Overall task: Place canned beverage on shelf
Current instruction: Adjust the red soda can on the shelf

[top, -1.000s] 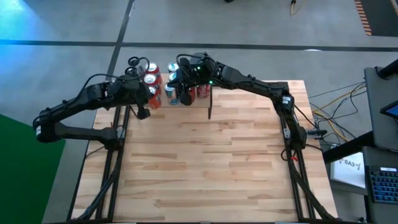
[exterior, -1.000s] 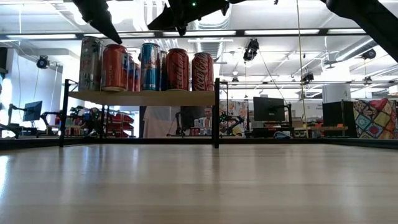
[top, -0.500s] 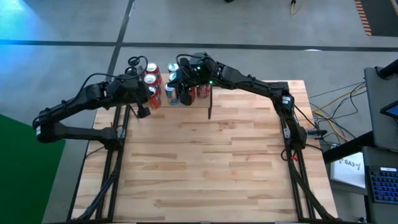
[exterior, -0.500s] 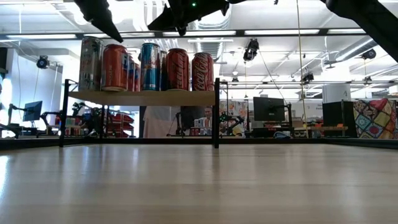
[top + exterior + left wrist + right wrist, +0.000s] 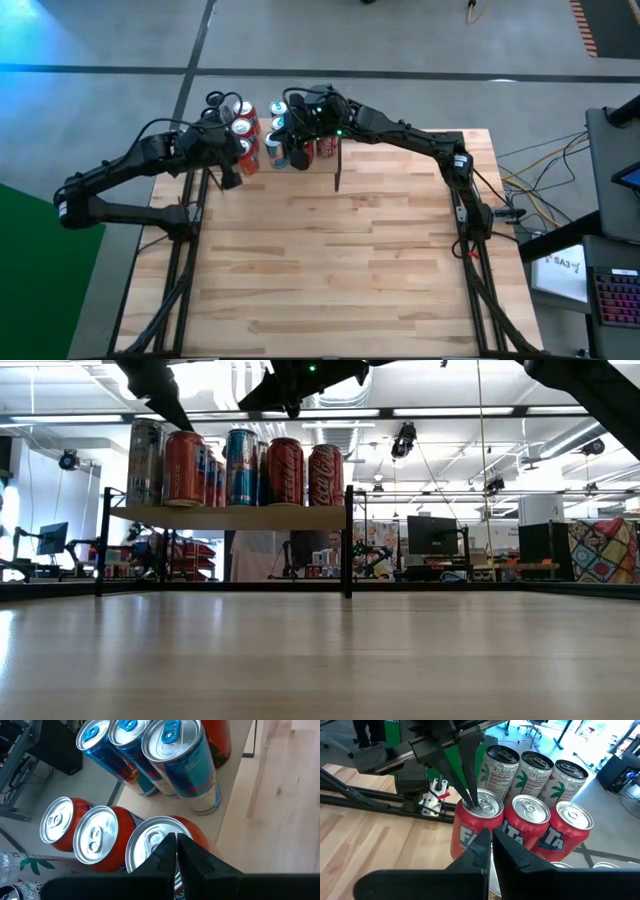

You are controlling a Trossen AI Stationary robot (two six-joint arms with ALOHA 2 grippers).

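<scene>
Nothing has moved since a second ago: both arms hang over the shelf (image 5: 228,515) just as they did, and the cans stand where they stood.

The left hand (image 5: 176,845) has its fingers pressed together with nothing between them, and the tips sit right at the lid of an orange Fanta can (image 5: 159,843). I cannot tell whether they actually touch the lid or hover just off it. The right hand (image 5: 491,841) is likewise pinched shut and empty, poised above the blue cans without touching them.

The shelf stands at the far edge of the table (image 5: 330,260), and every can is on its board; the tabletop in front of it is bare wood.

From the table-level view, the cans read as a row on the light board: a tall silver one (image 5: 145,462), an orange one, a blue one (image 5: 241,467), and two red Coca-Cola cans (image 5: 325,475). The left wrist view shows what that row hides: three blue cans (image 5: 187,762) deep and three orange ones beside them. Only the right wrist view shows three Celsius cans (image 5: 535,775) behind the Fantas, and the left arm's fingers (image 5: 470,785) coming down onto the nearest Fanta lid.
</scene>
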